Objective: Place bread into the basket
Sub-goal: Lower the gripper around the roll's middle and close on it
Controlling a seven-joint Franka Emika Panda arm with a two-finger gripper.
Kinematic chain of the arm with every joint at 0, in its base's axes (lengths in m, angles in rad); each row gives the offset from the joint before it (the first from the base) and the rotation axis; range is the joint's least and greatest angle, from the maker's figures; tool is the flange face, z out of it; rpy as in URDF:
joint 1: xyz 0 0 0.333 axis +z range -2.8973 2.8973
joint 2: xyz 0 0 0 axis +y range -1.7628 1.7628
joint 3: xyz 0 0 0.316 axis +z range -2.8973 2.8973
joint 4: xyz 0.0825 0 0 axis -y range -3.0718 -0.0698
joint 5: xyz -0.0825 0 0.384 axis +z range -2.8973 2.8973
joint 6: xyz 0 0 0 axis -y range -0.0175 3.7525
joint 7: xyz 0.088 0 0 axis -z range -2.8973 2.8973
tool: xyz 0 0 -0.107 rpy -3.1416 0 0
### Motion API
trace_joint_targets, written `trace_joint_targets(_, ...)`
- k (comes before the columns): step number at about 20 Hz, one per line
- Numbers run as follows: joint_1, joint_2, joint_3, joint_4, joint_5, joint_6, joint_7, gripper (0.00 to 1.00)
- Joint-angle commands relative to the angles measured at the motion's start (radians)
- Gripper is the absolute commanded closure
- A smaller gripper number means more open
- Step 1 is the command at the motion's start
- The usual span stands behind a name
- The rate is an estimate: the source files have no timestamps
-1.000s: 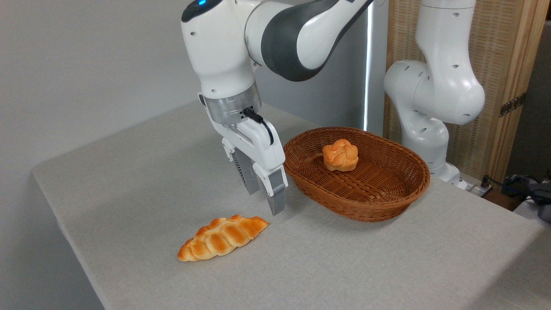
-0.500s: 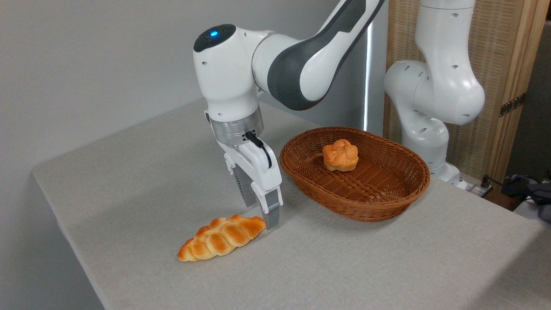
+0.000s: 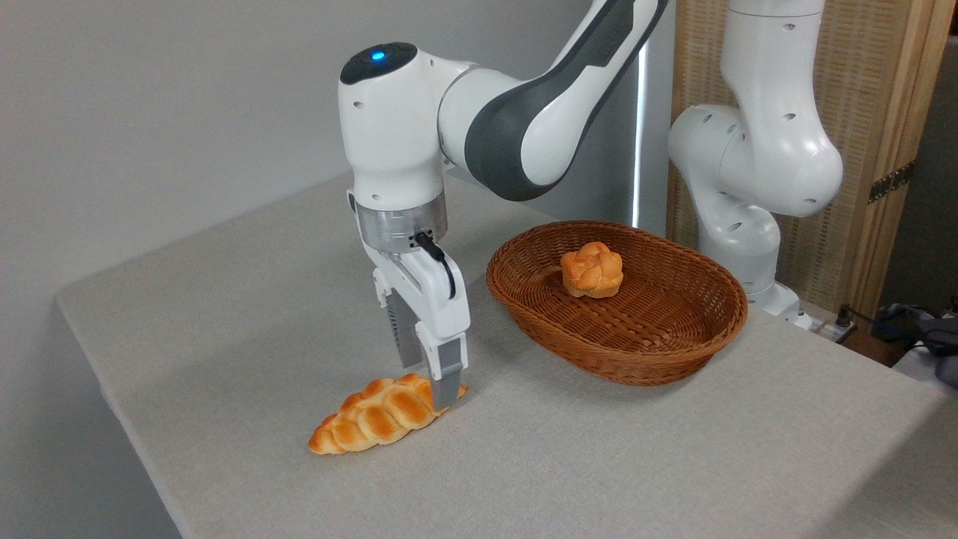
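The bread (image 3: pixel 374 416), a long braided golden loaf, lies on the grey table (image 3: pixel 224 314) near its front left edge. My gripper (image 3: pixel 429 385) points straight down over the loaf's right end, open. One finger stands in front of that tip and the other behind it. I cannot tell whether the fingers touch the loaf. The basket (image 3: pixel 621 374), an oval reddish-brown wicker one, sits on the table to the right of the gripper, a short gap away.
A small round knotted bun (image 3: pixel 592 270) lies inside the basket toward its far side. The robot's white base column (image 3: pixel 748 172) rises behind the basket. The table's front left edge runs close to the loaf.
The gripper has come down and shifted left, from above the table beside the basket to straddling the loaf's right end. Loaf, basket and bun have not moved.
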Motion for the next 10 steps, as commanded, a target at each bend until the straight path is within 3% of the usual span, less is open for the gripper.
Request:
trace_joint_targets(1,-0.002,-0.004,0.003,-0.008,-0.006,0.056,0.029,0.0)
trace_joint_targets(10,0.0,0.029,0.003,-0.007,-0.002,0.165,0.067,0.0)
